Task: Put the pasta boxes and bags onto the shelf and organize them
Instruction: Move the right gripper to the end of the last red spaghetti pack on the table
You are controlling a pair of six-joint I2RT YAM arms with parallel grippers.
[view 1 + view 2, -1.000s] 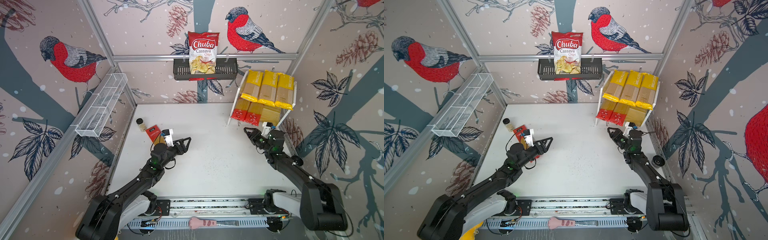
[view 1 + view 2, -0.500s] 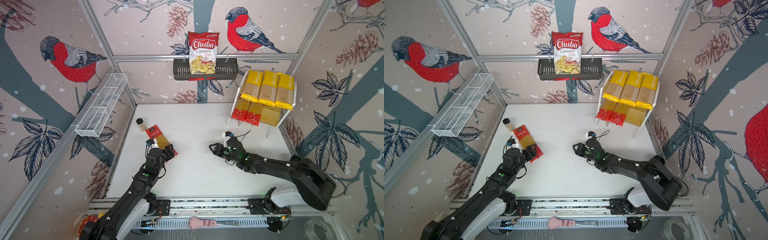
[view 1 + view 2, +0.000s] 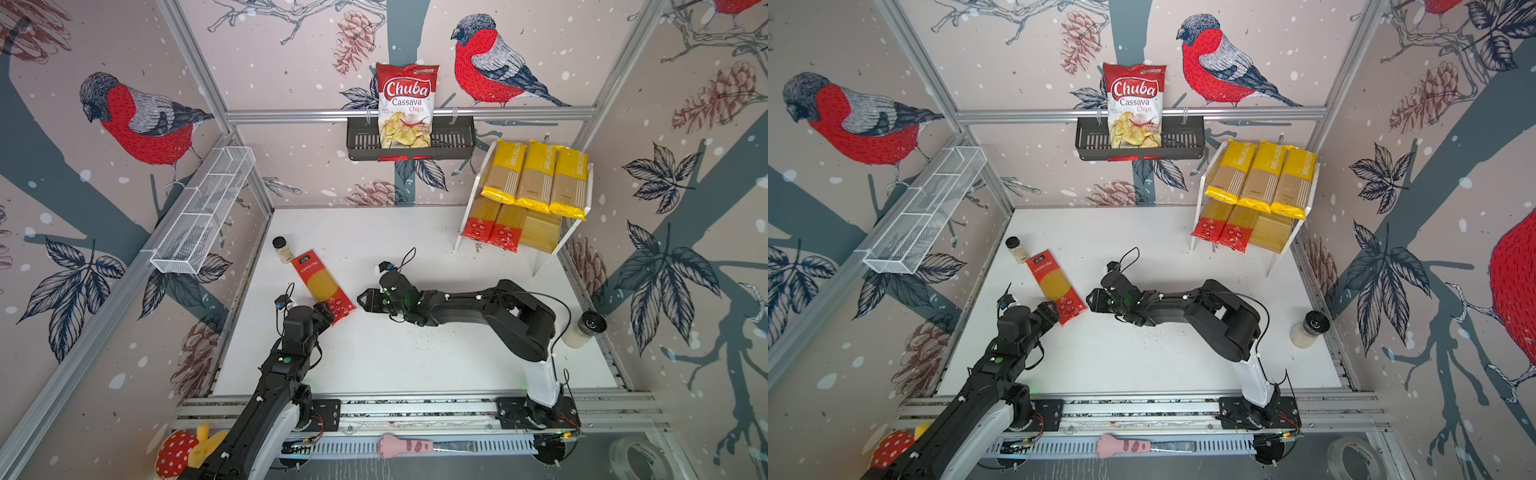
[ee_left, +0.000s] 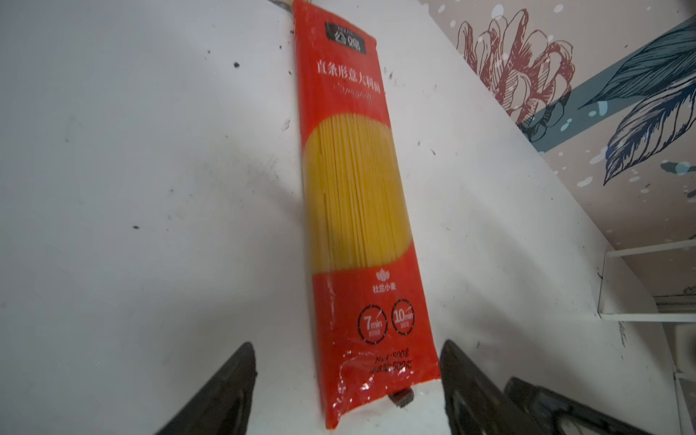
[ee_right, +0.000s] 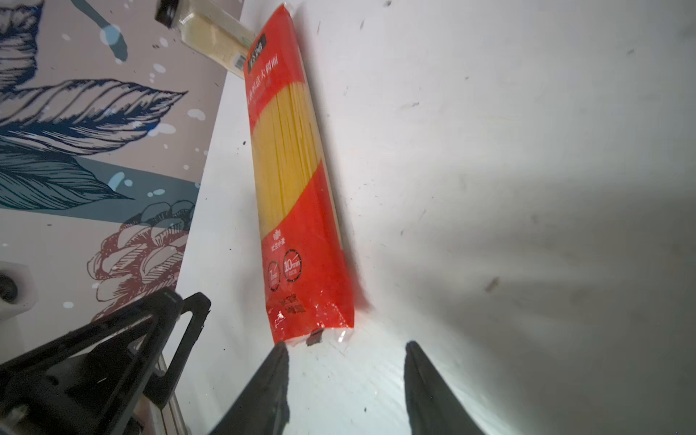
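Observation:
One red-ended spaghetti packet point(image 3: 322, 286) point(image 3: 1054, 286) lies flat on the white table at the left. My left gripper point(image 3: 327, 314) point(image 4: 346, 344) is open, and the packet's point(image 4: 357, 207) near end lies between its fingers. My right gripper point(image 3: 360, 299) point(image 5: 346, 345) reaches across from the right. It is open too, just short of the same end of the packet point(image 5: 293, 169). The shelf point(image 3: 540, 237) point(image 3: 1273, 237) stands at the back right. Three yellow packets point(image 3: 536, 178) fill its upper tier. Two red-ended packets point(image 3: 492, 230) lie on the left of its lower tier.
A small spice jar point(image 3: 282, 249) point(image 5: 211, 34) stands at the packet's far end by the left wall. A shaker jar point(image 3: 584, 330) stands at the right edge. The black basket point(image 3: 453, 143) holds the chips bag point(image 3: 407, 104). A white wire basket point(image 3: 203, 212) hangs on the left wall.
My right arm swung from beside the shelf across to the table's middle, up to the packet. My left gripper came down and back from a raised pose to the packet's near end.

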